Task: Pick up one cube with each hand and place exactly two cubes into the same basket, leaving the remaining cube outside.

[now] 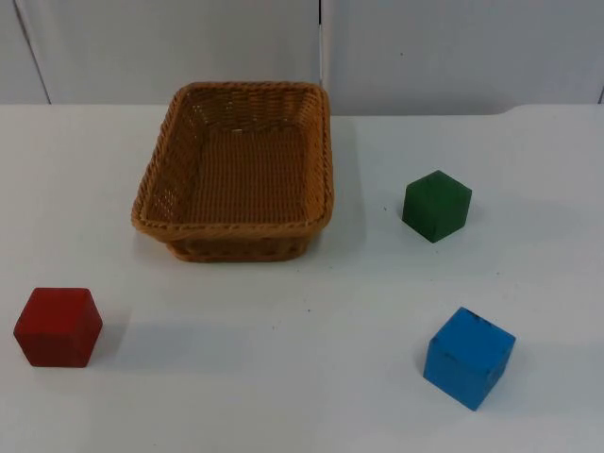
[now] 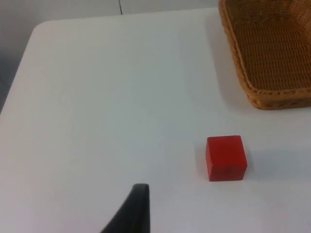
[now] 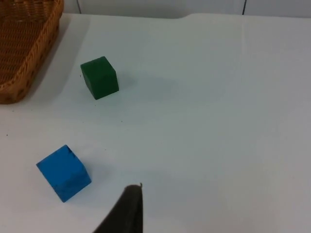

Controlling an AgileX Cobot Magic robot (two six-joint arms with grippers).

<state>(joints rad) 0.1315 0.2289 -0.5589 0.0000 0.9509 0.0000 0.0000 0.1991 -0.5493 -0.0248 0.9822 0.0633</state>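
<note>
A woven brown basket (image 1: 151, 203) stands empty at the back middle of the table. A red cube (image 1: 58, 326) lies at the front left, a green cube (image 1: 436, 205) to the right of the basket, and a blue cube (image 1: 469, 356) at the front right. My left gripper (image 2: 138, 196) hangs above the table's left side, well apart from the red cube (image 2: 226, 158) and the basket (image 2: 257, 94). My right gripper (image 3: 130, 199) hangs over the right side, apart from the blue cube (image 3: 63, 172) and the green cube (image 3: 99, 77). Neither gripper holds anything.
The white table top (image 1: 311, 311) ends at a grey partition wall (image 1: 425, 47) just behind the basket. Its rounded left corner (image 2: 41, 29) lies near the left arm. Open table lies between the three cubes.
</note>
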